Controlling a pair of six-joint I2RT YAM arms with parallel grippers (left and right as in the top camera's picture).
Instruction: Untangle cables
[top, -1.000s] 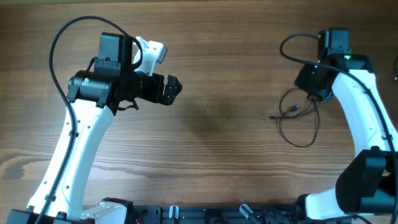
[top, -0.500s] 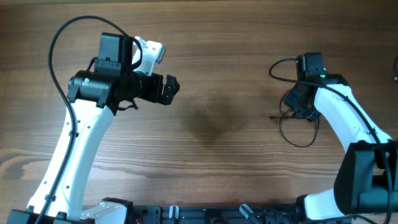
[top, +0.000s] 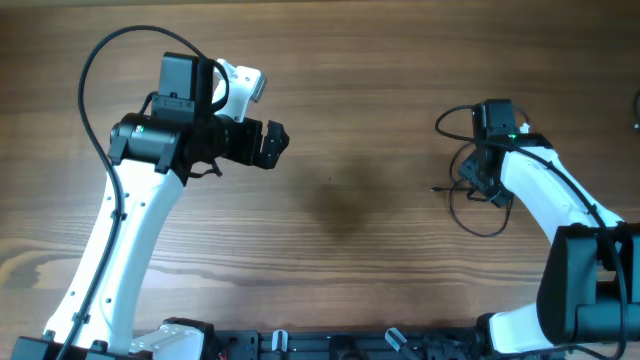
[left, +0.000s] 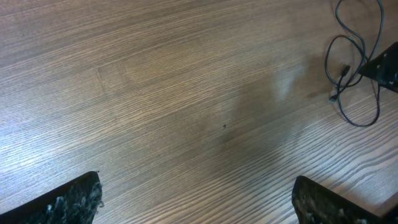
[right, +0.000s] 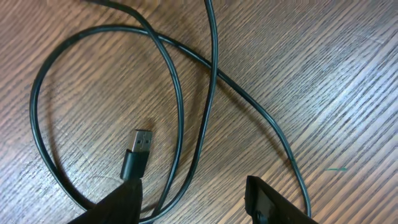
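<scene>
The thin black cables (top: 487, 234) lie in loose loops on the wooden table at the right. In the right wrist view, two strands (right: 186, 124) cross and a silvery USB plug (right: 140, 144) lies inside a loop. My right gripper (right: 194, 200) is open, low over the cables, its fingers straddling two strands without closing on them; it also shows in the overhead view (top: 477, 186). My left gripper (top: 279, 143) is open and empty, held above bare table at the left, far from the cables. The left wrist view shows the loops (left: 356, 99) at its top right.
The wood-grain table (top: 350, 200) spans the view. A thick black arm cable (top: 95, 75) arcs behind the left arm, and another (top: 447, 112) loops beside the right wrist. The arm bases and a black rail (top: 330, 345) line the front edge.
My right arm has swung from the back right toward the left and down onto the cable loops. The left arm has not moved.
</scene>
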